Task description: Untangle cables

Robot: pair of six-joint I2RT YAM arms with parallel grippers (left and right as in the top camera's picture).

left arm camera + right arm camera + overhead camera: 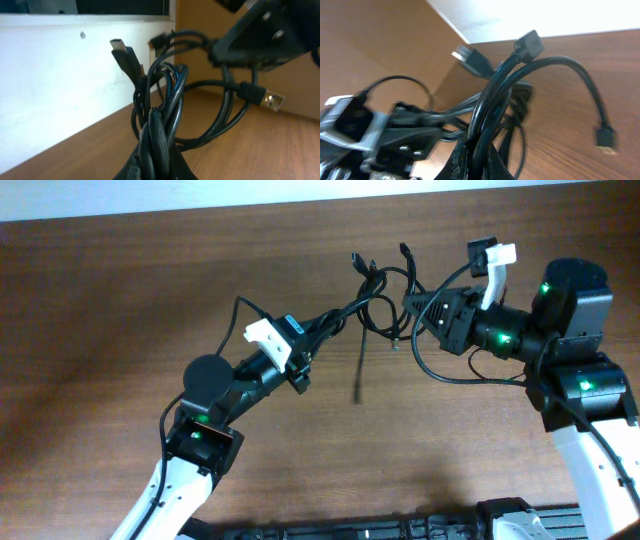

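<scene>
**Both grippers clamped on the cables — the pull-apart step, with the knot not yet opened.**

Nearest you, your left gripper [152, 170] is closed on a twisted stem of the cables [156, 135], with several strands pinched together between its fingers. Just beyond it and to the right, your right gripper [476, 162] is closed on the same bundle from the opposite side. The tangle hangs in the air between them, above the table [120, 300]. Its long axis runs left to right from one grip to the other, and a slack loop [440, 377] droops by the right gripper. Farthest out, the plug ends [358, 260] fan toward the table's far edge. As I read it, your next move calls for drawing the arms apart slowly — or regripping a single strand — so the knot loosens rather than tightens.
</scene>
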